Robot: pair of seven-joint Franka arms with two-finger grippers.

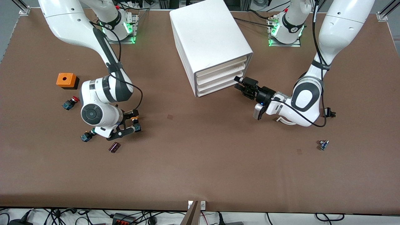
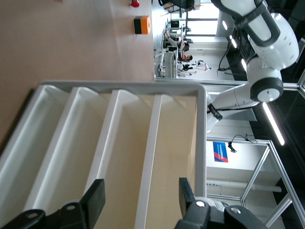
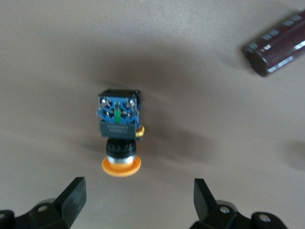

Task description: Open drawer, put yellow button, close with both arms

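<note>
Right gripper: fingers spread wide, holding nothing, over yellow button, which lies on worktop toward the right arm's end. Left gripper: parted wide, empty, at white drawer unit. No legible writing.

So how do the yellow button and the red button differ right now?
The yellow button lies directly under the open right gripper; the red button lies beside the orange box, with no gripper over it. Their caps differ, yellow-orange against red. The yellow one lies nearer the front camera. Both lie on their sides on the table and show blue at the base.
</note>
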